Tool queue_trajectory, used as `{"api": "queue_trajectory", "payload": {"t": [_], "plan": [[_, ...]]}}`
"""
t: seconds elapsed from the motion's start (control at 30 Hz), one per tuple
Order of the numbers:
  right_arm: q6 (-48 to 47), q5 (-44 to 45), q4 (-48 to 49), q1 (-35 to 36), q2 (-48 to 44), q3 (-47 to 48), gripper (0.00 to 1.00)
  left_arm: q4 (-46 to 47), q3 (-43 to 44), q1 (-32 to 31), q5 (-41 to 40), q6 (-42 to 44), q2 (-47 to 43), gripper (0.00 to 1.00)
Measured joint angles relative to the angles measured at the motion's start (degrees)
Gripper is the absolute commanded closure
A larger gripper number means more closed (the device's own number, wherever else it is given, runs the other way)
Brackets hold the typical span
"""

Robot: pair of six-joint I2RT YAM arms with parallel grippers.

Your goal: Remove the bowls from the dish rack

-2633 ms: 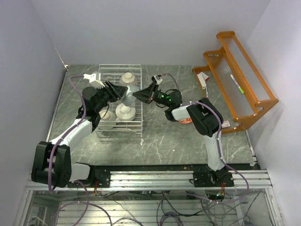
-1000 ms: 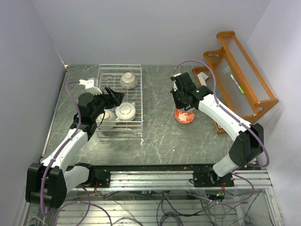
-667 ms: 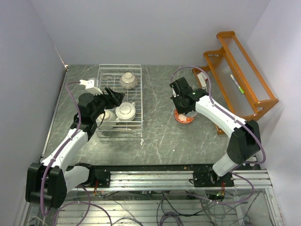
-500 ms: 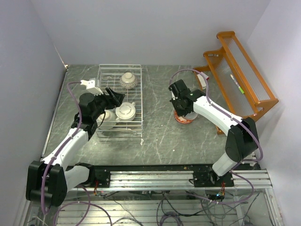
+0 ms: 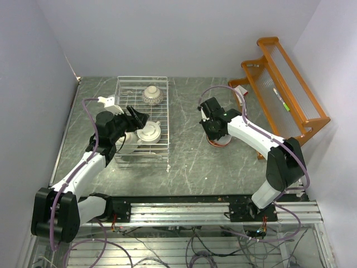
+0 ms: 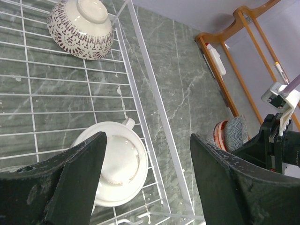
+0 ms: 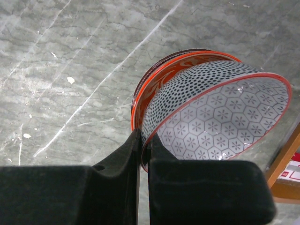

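Note:
The white wire dish rack [image 5: 167, 114] [image 6: 140, 93] holds an upturned patterned bowl [image 5: 152, 95] [image 6: 80, 26] at its far end. An upturned cream bowl with a small handle [image 5: 149, 132] [image 6: 119, 171] lies nearer. My left gripper [image 5: 136, 116] [image 6: 147, 140] hangs open above the cream bowl, touching nothing. My right gripper [image 5: 215, 129] [image 7: 144, 154] is shut on the rim of a dotted, red-rimmed bowl [image 7: 201, 91] [image 6: 236, 133]. That bowl is tilted inside an orange-red bowl [image 5: 218, 140] [image 7: 149, 91] on the table right of the rack.
An orange wooden shelf rack [image 5: 284, 84] [image 6: 229, 56] stands at the far right, with a small white and red item [image 5: 241, 95] [image 6: 216, 58] at its foot. My left arm hides the rack's near-left part, where a white rim [image 5: 127, 147] shows.
The right arm has swung right and down, bringing the dotted bowl onto the orange-red bowl. The left gripper has edged slightly toward the cream bowl, its jaws wider.

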Motion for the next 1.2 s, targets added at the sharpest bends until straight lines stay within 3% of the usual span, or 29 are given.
{"api": "queue_trajectory", "payload": {"t": [0.27,0.47,0.67,0.83,0.9,1.2], "plan": [[0.0,-0.1,1.5,0.2,0.4,-0.4,0.69,0.0,0.0,0.0,0.1,0.0,0.0,0.18],[0.0,0.1,2.5,0.2,-0.2,-0.7,0.61,0.0,-0.1,0.0,0.2,0.0,0.0,0.17],[0.4,0.6,3.3,0.2,-4.9,-2.3,0.64,-0.4,-0.7,0.0,0.3,0.2,0.0,0.17],[1.3,0.8,5.9,0.2,-10.2,-4.5,0.86,-1.0,-1.4,0.0,-0.2,0.9,-0.9,0.17],[1.6,0.7,7.1,0.2,-11.3,-5.6,0.91,-2.1,-2.1,-0.1,-1.0,1.4,-1.9,0.17],[2.4,-0.6,10.0,0.2,-10.6,-8.9,0.92,-5.6,-3.1,-0.4,-3.7,2.6,-5.0,0.16]]}}
